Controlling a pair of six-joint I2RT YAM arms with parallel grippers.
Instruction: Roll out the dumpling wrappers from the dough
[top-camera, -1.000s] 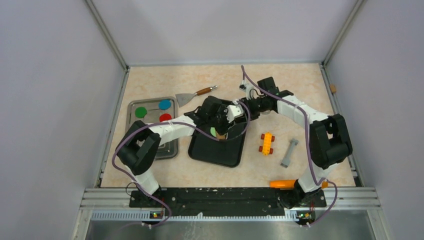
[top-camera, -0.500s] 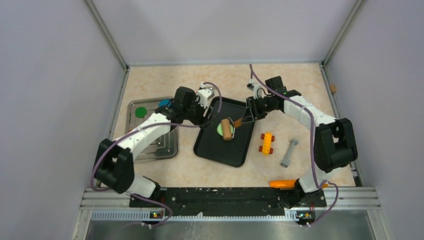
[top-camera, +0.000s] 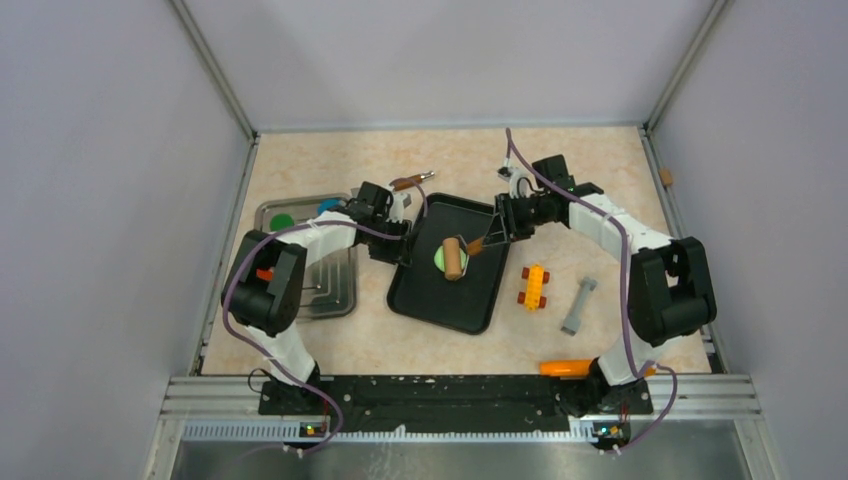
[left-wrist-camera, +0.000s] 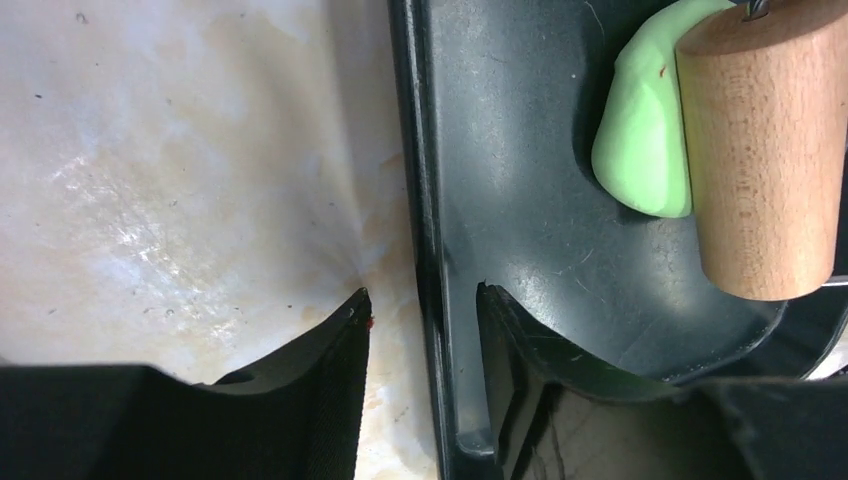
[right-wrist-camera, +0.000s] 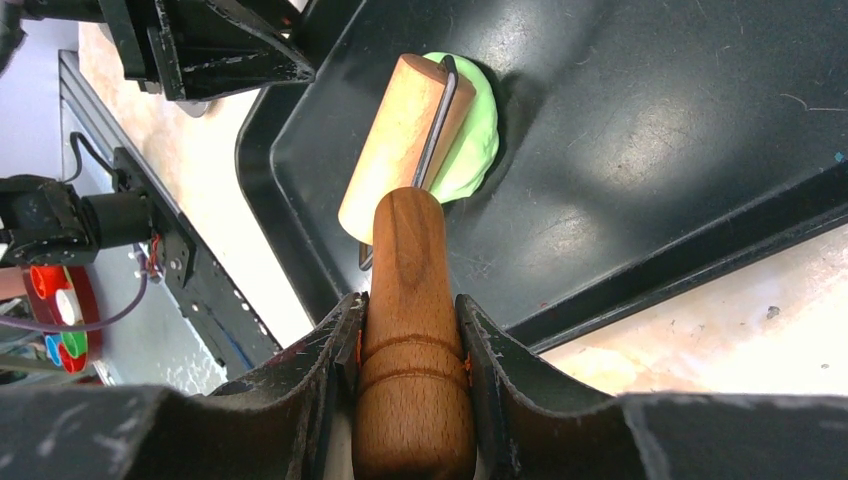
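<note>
On black tray (top-camera: 455, 298), green dough (top-camera: 438, 260) under wooden roller (top-camera: 455, 258).

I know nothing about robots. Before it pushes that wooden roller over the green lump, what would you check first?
1. Right gripper shut on the handle of the roller: ok.
2. Roller resting on the dough: ok; it lies across the lump's top.
3. Dough inside the black tray: ok.
4. Left gripper clamping the tray to steady it: not ok; its fingers straddle the rim, with a gap showing on the outer side.
5. Dough thin enough for a wrapper: not ok; it is a thick, rounded lump.
6. Dough free of the roller, not sticking: cannot tell.
</note>
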